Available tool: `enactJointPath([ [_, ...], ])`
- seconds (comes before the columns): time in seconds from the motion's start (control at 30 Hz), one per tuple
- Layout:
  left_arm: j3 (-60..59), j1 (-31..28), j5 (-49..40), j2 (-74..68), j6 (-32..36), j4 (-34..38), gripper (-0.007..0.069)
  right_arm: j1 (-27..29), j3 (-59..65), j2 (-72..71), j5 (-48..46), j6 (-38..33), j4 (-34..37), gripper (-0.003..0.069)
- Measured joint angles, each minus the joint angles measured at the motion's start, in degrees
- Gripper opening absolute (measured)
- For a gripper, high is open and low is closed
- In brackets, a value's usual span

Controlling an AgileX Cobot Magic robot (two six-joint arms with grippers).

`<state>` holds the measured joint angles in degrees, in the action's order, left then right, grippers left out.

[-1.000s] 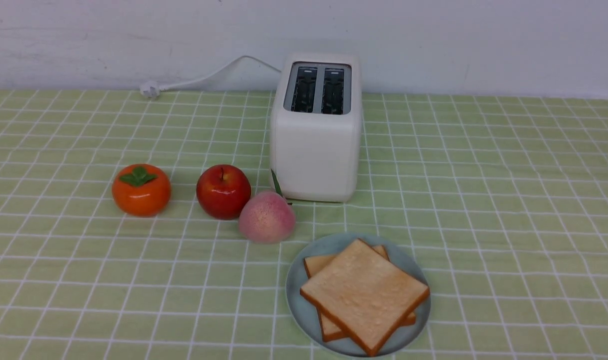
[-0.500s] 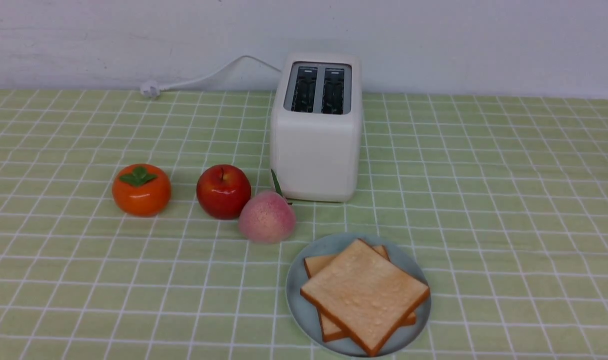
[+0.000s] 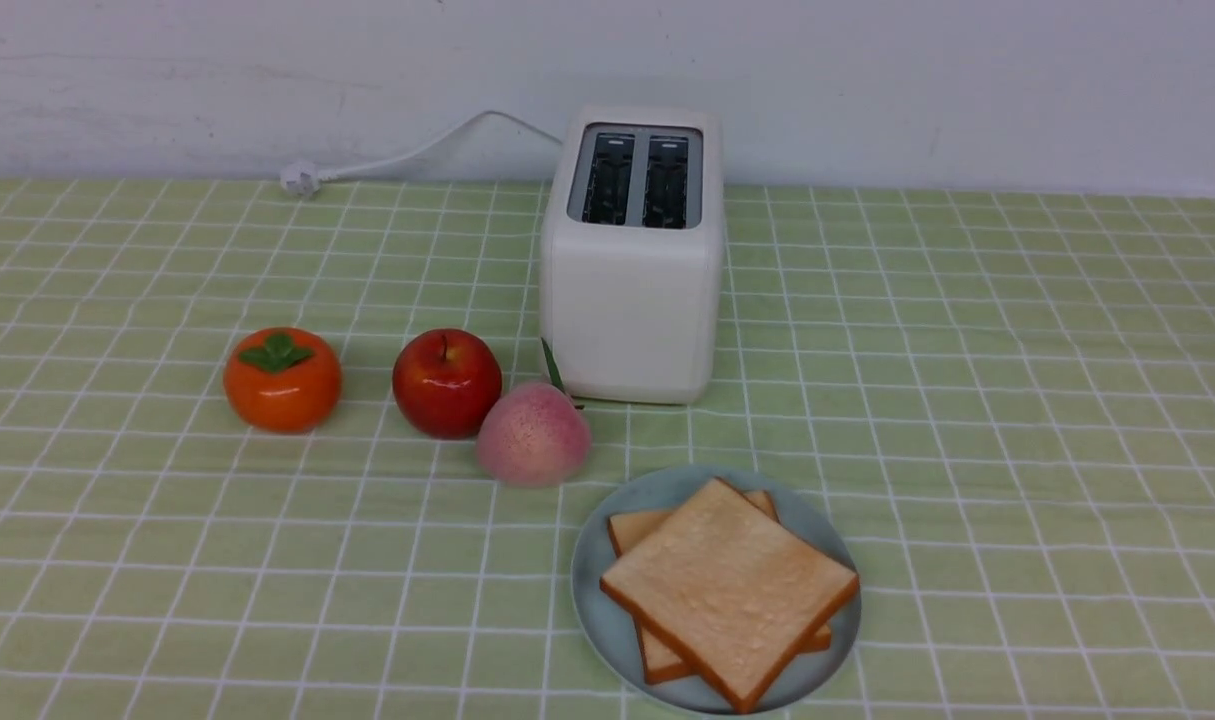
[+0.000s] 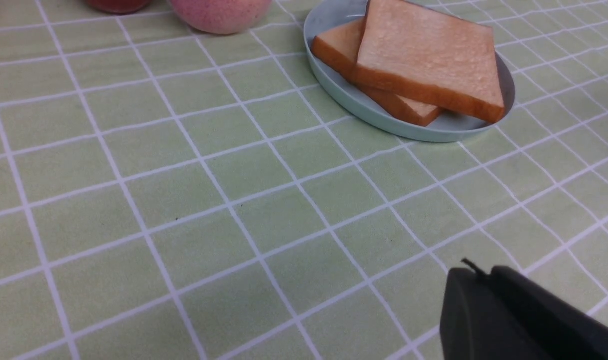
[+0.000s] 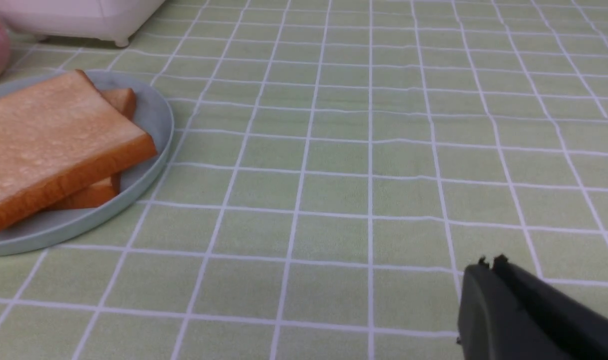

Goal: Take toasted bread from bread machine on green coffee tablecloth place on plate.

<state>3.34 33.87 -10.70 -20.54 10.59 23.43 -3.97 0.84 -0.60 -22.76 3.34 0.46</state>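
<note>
Two slices of toasted bread (image 3: 729, 590) lie stacked and askew on the pale blue-green plate (image 3: 599, 560) at the front of the green coffee tablecloth (image 3: 967, 400). Behind it stands the white bread machine (image 3: 630, 300), both dark slots empty. Neither arm shows in the front view. In the left wrist view the toasted bread (image 4: 426, 60) and plate (image 4: 344, 97) lie well ahead of my left gripper (image 4: 479, 274), its black jaws pressed together over bare cloth. In the right wrist view my right gripper (image 5: 490, 264) is likewise shut and empty, off to the side of the plate (image 5: 153, 120) and toasted bread (image 5: 48, 135).
An orange persimmon (image 3: 282, 380), a red apple (image 3: 446, 383) and a pink peach (image 3: 533, 434) sit in a row left of the bread machine, the peach close to the plate's rim. The white power cord and plug (image 3: 302, 178) lie along the back wall.
</note>
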Motion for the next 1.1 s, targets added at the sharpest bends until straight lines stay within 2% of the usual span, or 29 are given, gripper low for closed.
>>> enactJointPath([
  [0.57, -0.43, 0.0, 0.85, 0.0, 0.14, -0.17, 0.0048, 0.0, 0.0, 0.0, 0.0, 0.0, -0.06, -0.001],
  [0.73, -2.87, -0.7, 10.7, 1.85, 1.02, -1.31, 0.0048, 0.0, 0.0, 0.0, 0.0, 0.0, -0.06, -0.001],
  [0.8, -3.97, -4.47, 14.53, 4.8, 1.04, -1.31, 0.0017, 0.0, 0.0, 0.0, 0.0, 0.0, -0.11, -0.001],
  [0.83, -4.03, -4.91, 14.79, 5.47, 1.04, -1.31, 0.0013, 0.0, 0.0, 0.0, 0.0, 0.0, -0.11, -0.001],
  [0.9, -4.56, -11.6, 14.36, 10.03, -0.03, -2.83, -0.0013, 0.0, 0.0, 0.0, 0.0, 0.0, -0.46, -0.0007],
  [0.93, -4.59, -12.17, 14.21, 10.44, -0.17, -2.83, -0.0013, 0.0, 0.0, 0.0, 0.0, 0.0, -0.46, -0.0007],
  [1.0, -4.88, -19.0, 11.33, 15.57, -3.13, -5.75, -0.0013, 0.0, 0.0, 0.0, 0.0, 0.0, -0.46, -0.0007],
  [1.1, -4.98, -25.64, 4.72, 20.48, -9.23, -8.81, -0.0013, 0.0, 0.0, 0.0, 0.0, 0.0, -0.46, -0.0006],
])
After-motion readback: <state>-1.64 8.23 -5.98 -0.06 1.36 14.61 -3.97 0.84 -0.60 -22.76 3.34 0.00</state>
